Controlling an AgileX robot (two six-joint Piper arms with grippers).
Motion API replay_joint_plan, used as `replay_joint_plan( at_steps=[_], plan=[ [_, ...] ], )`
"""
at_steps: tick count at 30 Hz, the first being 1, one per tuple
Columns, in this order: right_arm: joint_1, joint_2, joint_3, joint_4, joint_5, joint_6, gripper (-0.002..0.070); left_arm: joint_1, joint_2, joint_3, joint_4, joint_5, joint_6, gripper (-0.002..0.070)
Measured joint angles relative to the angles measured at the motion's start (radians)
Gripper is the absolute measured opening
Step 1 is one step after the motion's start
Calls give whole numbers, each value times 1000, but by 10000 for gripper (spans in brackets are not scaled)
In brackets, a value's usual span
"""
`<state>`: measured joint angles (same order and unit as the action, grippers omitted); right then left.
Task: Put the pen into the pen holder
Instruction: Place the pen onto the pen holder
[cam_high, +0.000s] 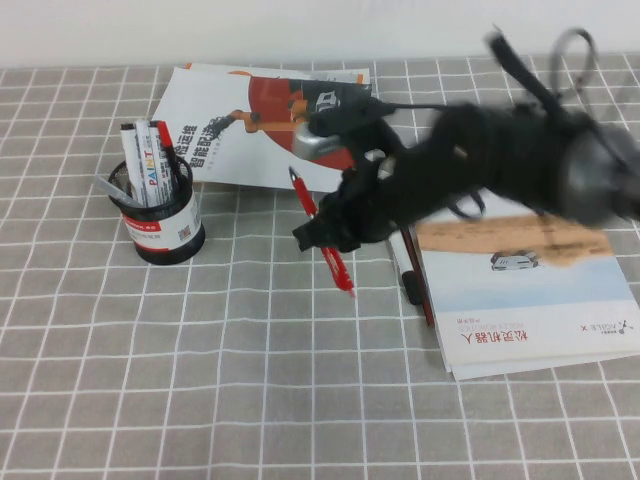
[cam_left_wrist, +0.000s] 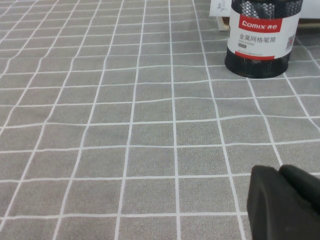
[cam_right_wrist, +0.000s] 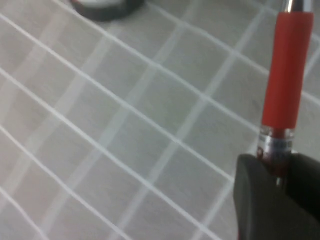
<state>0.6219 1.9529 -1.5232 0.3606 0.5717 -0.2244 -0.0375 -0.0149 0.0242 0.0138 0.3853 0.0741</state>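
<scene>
Right claw (cam_high: 322, 235) clamped on red pen (cam_high: 322, 232), pen holder (cam_high: 160, 215) well apart, left claw (cam_left_wrist: 285, 202) state unclear, low over tablecloth (cam_left_wrist: 150, 140)

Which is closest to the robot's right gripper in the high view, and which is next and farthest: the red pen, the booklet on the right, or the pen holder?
From the right gripper, mid-table:
1. Red pen: held in the gripper.
2. Booklet: on the right, partly under the arm.
3. Pen holder: far left, full of markers.
The left gripper shows only in its wrist view.
</scene>
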Motion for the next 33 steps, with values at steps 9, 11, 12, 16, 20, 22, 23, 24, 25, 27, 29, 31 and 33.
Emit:
replay_joint_plan(
  at_steps=[9, 11, 12, 16, 20, 22, 23, 24, 25, 27, 29, 31, 33],
  plan=[
    [24, -233, 314, 711, -555, -618, 61, 0, 0, 0, 0, 0, 0, -3],
    [39, -211, 284, 721, -579, -656, 61, 0, 0, 0, 0, 0, 0, -3],
    [51, -196, 262, 716, -587, -667, 61, 0, 0, 0, 0, 0, 0, -3],
    [97, -129, 154, 640, -605, -683, 61, 0, 0, 0, 0, 0, 0, -3],
    [140, -37, 4, 562, -605, -683, 61, 0, 0, 0, 0, 0, 0, -3],
    [154, 19, -67, 554, -611, -683, 61, 0, 0, 0, 0, 0, 0, -3],
    [162, 49, -106, 554, -613, -683, 61, 0, 0, 0, 0, 0, 0, -3],
    [165, 79, -146, 554, -615, -683, 61, 0, 0, 0, 0, 0, 0, -3],
    [169, 108, -184, 564, -617, -683, 61, 0, 0, 0, 0, 0, 0, -3],
    [170, 160, -253, 599, -619, -683, 61, 0, 0, 0, 0, 0, 0, -3],
    [170, 208, -328, 651, -621, -683, 61, 0, 0, 0, 0, 0, 0, -3],
    [170, 256, -401, 709, -625, -683, 61, 0, 0, 0, 0, 0, 0, -3],
    [170, 297, -462, 752, -620, -683, 61, 0, 0, 0, 0, 0, 0, -3]
  ],
)
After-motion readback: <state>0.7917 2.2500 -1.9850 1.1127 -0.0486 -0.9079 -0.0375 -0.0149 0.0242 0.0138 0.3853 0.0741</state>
